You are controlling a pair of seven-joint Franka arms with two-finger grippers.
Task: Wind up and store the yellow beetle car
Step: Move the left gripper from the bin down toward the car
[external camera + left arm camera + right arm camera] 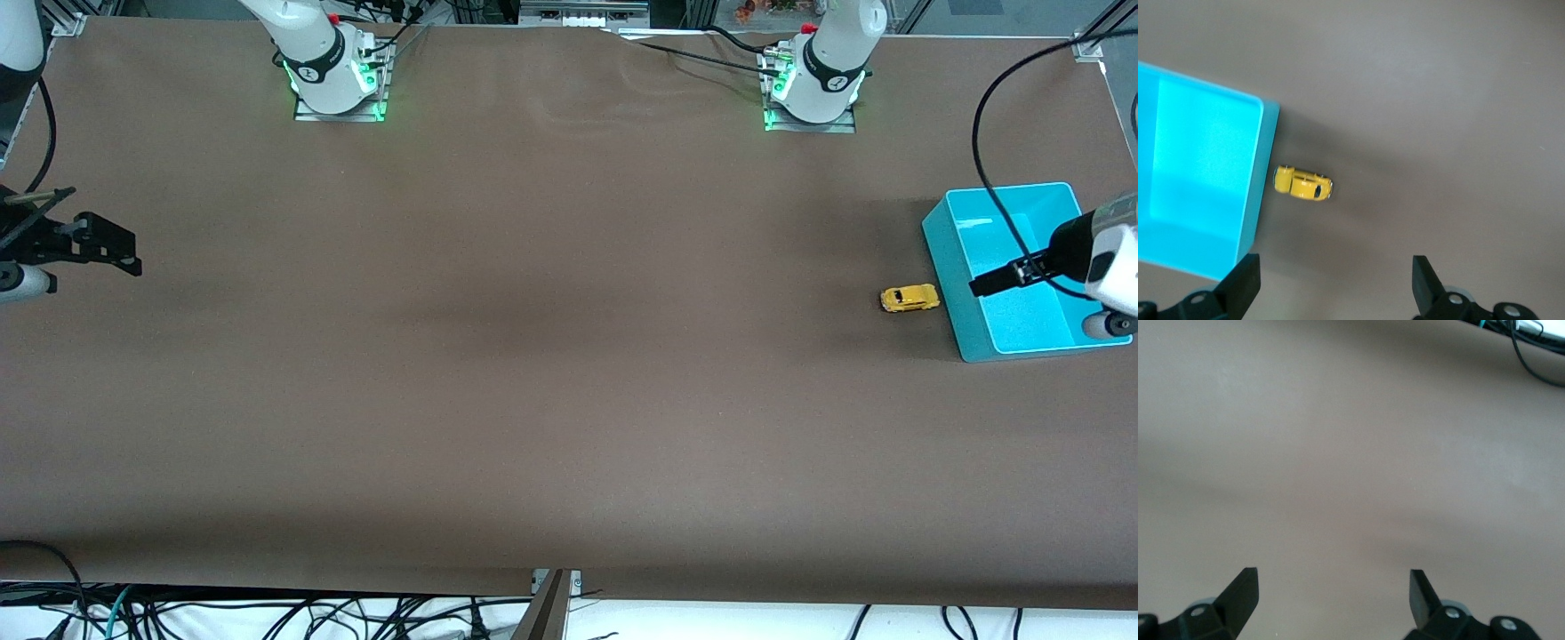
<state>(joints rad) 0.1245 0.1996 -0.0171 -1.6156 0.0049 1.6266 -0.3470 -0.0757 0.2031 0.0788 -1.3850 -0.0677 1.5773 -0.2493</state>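
The yellow beetle car (909, 298) stands on the brown table, close beside the turquoise bin (944, 258), on the bin's side toward the right arm's end. The left wrist view shows the car (1303, 183) a small gap away from the bin's wall (1255, 180). My left gripper (1000, 278) hangs open over the bin with nothing between its fingers (1335, 267). My right gripper (124, 249) waits open and empty at the right arm's end of the table, with only bare cloth below it (1333, 577).
The bin's inside shows nothing in it. A black cable (987, 169) loops down from the table's corner to the left hand above the bin. More cables (1538, 360) lie past the table's edge by the right gripper.
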